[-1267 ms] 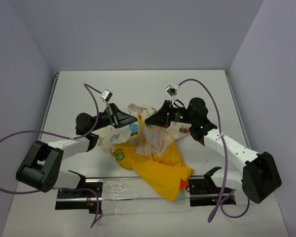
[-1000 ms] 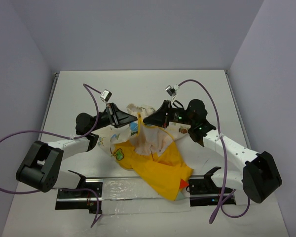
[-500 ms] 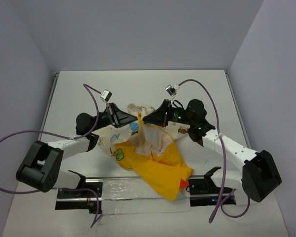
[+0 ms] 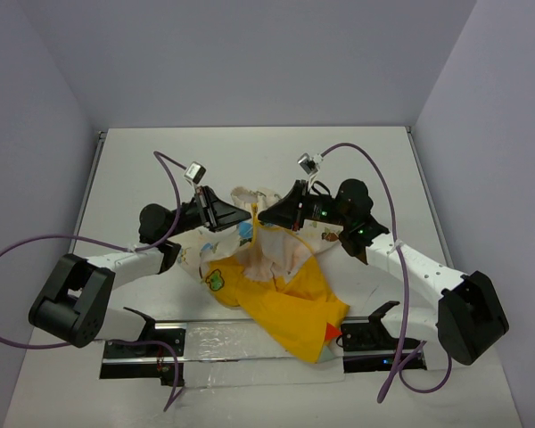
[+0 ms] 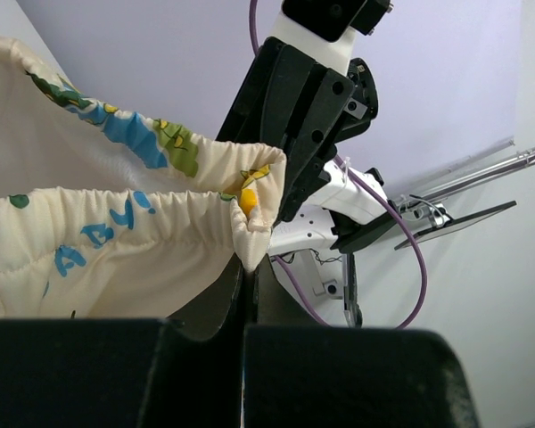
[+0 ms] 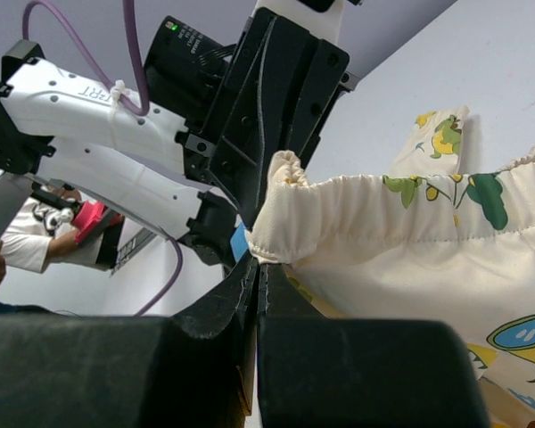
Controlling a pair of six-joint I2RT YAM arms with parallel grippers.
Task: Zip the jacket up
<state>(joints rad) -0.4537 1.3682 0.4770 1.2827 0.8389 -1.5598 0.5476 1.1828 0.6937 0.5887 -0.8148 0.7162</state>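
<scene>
**Yellow jacket pinched by both tools**

Cream printed cloth at the jacket's far edge is gripped from two sides. The left tool is closed on it; in its wrist view the jaws meet on the corner of a gathered hem. The right tool is likewise closed; its wrist view shows a puckered cream edge nipped where the jaws meet.

The two tools point at each other, tips near together, over the middle of the white surface; a thin yellow strip stands upright between them.

The jacket lies crumpled between the arms; its pinched edge is raised at the tools, and the yellow body spreads from there toward the near edge. A green patch shows on the left, below the left tool; a red tip lies nearest the bases.
</scene>
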